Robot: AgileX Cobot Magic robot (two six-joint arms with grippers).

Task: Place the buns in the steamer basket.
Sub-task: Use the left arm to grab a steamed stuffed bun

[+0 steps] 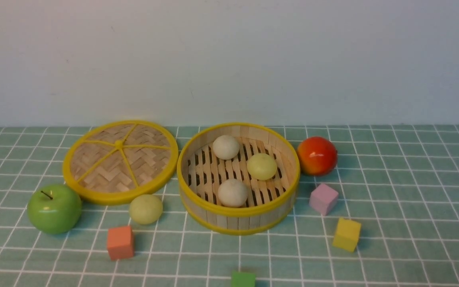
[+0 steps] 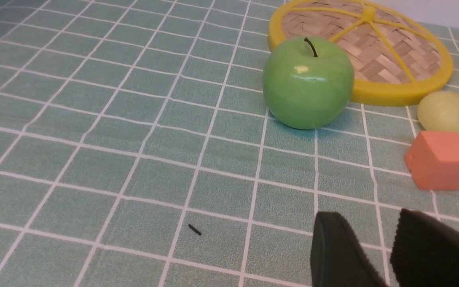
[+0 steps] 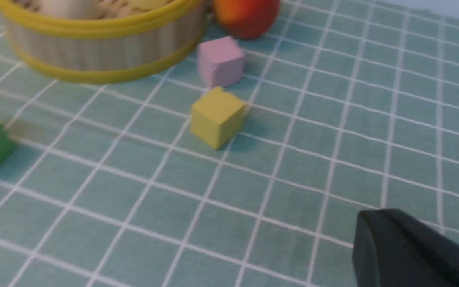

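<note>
Fingers of the left gripper (image 2: pixel 361 239) stand spread with tablecloth between them; those of the right gripper (image 3: pixel 377 217) are pressed together. Green cloth with a white grid (image 1: pixel 405 183) covers the table, reaching back to a plain pale wall (image 1: pixel 229 59) (faintly scuffed). Around the bamboo steamer basket (image 1: pixel 237 220), the woven lid (image 1: pixel 106 163) lies at nine o'clock and the red fruit (image 1: pixel 317 156) at three. Inside sit one off-white bun (image 1: pixel 226 147) near twelve, another off-white bun (image 1: pixel 232 193) near six, and a pale yellow-green bun (image 1: pixel 262 166) toward three. Another yellow-green bun (image 1: pixel 146 209) rests on the cloth, outside at eight.
</note>
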